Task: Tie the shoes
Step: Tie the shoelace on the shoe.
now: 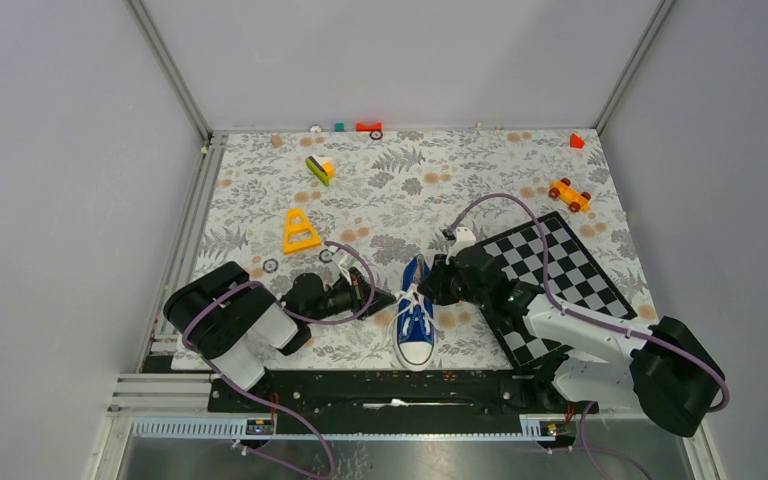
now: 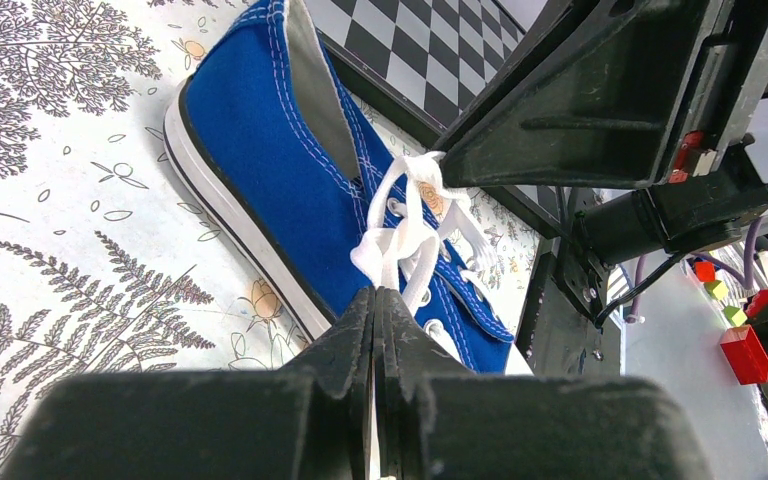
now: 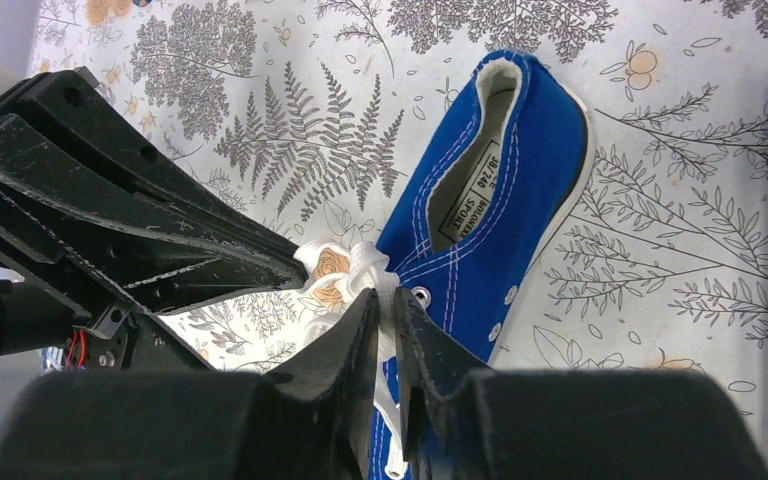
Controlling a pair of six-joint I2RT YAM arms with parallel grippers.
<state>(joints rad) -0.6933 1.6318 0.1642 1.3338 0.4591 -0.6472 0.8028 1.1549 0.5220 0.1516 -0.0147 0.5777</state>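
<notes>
Seen from overhead, a yellow triangle frame (image 1: pixel 300 233) lies on the floral tablecloth (image 1: pixel 410 190) at the left, well apart from the work. To its right, the left gripper (image 1: pixel 385 298) reaches in low toward the shoe (image 1: pixel 416 325). The shoe stands near the front edge of the table between the two arms, with its white toe cap toward the arm bases and its heel away. That view is too small to show the jaws. The left wrist camera shows them pressed fully together with a strand of the white laces (image 2: pixel 405 215) clamped between the tips. The strand runs up to a bunched knot over the eyelets. The right wrist camera looks into the shoe's opening from the heel side, showing a printed label on the insole that no other view shows. Here the right gripper (image 3: pixel 388 300) has its jaws a narrow slit apart. A lace runs down through the gap, and the blue canvas is visible behind it. Its tip is a little way from the left gripper's tip at the knot. Further right, the overhead view shows a checkered board (image 1: pixel 560 270) just beside the shoe under the right arm. An orange toy car (image 1: pixel 569 194) sits beyond the board.
</notes>
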